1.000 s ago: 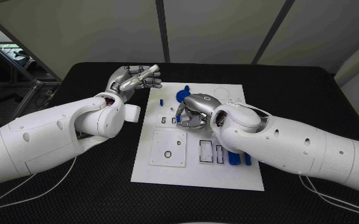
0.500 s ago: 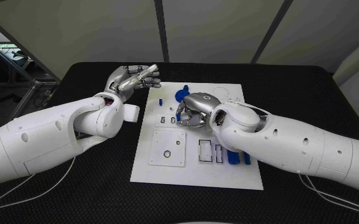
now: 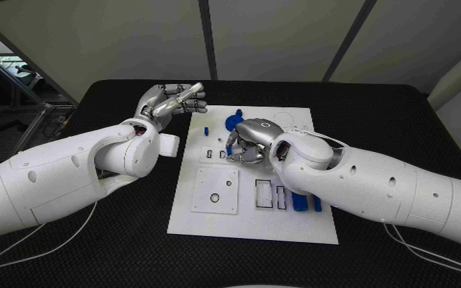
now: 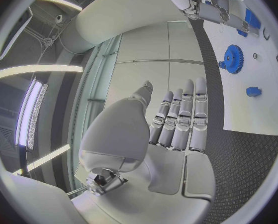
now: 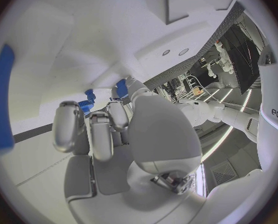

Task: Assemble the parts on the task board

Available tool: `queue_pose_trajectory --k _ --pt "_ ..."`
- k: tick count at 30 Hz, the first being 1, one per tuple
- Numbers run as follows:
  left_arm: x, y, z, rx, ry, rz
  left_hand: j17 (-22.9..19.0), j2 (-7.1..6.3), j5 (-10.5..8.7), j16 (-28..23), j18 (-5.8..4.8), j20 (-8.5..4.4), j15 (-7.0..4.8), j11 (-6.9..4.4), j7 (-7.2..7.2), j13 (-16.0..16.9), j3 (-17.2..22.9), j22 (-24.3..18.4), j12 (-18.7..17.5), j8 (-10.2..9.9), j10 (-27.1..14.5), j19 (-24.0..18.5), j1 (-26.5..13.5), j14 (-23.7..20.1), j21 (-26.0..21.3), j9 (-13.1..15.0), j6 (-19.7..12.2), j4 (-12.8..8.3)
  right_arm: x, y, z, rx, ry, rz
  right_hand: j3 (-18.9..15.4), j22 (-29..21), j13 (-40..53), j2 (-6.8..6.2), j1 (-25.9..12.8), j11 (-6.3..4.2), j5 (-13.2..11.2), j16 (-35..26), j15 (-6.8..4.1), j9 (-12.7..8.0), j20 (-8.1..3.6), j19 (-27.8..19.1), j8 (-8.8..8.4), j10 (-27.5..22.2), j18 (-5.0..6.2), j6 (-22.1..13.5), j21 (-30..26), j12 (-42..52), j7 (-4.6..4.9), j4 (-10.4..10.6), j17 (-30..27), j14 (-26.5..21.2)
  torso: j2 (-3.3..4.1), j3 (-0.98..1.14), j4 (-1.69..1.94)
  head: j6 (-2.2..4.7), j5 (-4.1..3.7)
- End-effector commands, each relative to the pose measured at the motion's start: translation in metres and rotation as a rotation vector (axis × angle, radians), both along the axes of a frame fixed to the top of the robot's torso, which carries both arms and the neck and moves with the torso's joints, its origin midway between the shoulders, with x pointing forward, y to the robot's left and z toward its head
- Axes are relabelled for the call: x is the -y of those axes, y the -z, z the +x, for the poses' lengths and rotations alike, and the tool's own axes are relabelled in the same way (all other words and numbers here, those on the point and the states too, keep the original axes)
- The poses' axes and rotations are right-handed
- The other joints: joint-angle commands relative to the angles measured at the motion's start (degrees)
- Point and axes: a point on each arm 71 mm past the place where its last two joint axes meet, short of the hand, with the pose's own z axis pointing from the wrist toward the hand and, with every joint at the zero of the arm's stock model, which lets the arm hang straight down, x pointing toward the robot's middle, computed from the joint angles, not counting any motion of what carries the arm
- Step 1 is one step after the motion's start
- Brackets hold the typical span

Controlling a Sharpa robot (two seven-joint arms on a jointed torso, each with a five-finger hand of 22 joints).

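The white task board (image 3: 252,225) lies in the middle of the table. My right hand (image 3: 248,143) rests low over the board's middle, fingers curled down toward small slots; what lies under them is hidden. Just beyond its fingers sit a blue gear (image 3: 235,123) and a small blue piece (image 3: 206,130); the left wrist view shows the gear (image 4: 233,58) and the piece (image 4: 253,91) too. Two blue bars (image 3: 306,203) lie beside my right forearm. My left hand (image 3: 173,101) hovers off the board's far left corner, fingers (image 4: 182,114) straight, holding nothing.
A white square plate (image 3: 217,191) with a small round hole sits on the board's near left part, with rectangular cut-outs (image 3: 270,195) beside it. Black table surface (image 3: 115,248) surrounds the board on every side.
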Motion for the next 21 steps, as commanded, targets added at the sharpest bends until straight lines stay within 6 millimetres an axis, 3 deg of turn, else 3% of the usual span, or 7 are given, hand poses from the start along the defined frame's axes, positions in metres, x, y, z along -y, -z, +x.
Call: queue_pose_trajectory --k 1,21 --pt "0.0016 -0.0019 -0.0001 0.011 0.013 -0.002 0.1 0.55 0.02 -0.3 -0.73 0.03 0.1 0.25 0.21 -0.1 0.1 0.1 -0.3 -0.3 0.2 -0.4 -0.2 0.3 0.4 0.0 0.2 -0.4 0.0026 0.0089 0.0 -0.034 0.011 -0.056 -0.4 -0.1 -0.1 -0.44 -0.3 -0.04 -0.4 -0.3 0.38 0.0 -0.01 -0.6 -0.2 -0.6 -0.09 -0.5 -0.2 -0.2 -0.01 0.0 10.1 4.8 0.0 0.01 0.02 -0.06 -0.02" --pt "0.0014 -0.0014 0.0004 0.008 0.013 -0.002 0.1 0.55 0.02 -0.3 -0.73 0.03 0.1 0.25 0.21 -0.1 0.1 0.1 -0.3 -0.3 0.2 -0.4 -0.2 0.3 0.4 0.0 0.2 -0.4 0.0024 0.0099 -0.0001 -0.044 0.015 -0.069 -1.1 -1.4 -1.2 -1.05 -0.9 0.34 -0.8 -0.9 0.7 -0.3 0.32 -1.4 -0.95 -1.5 0.19 -2.2 -1.0 -1.4 0.38 0.3 9.1 4.5 0.01 0.02 0.01 -0.18 -0.11"
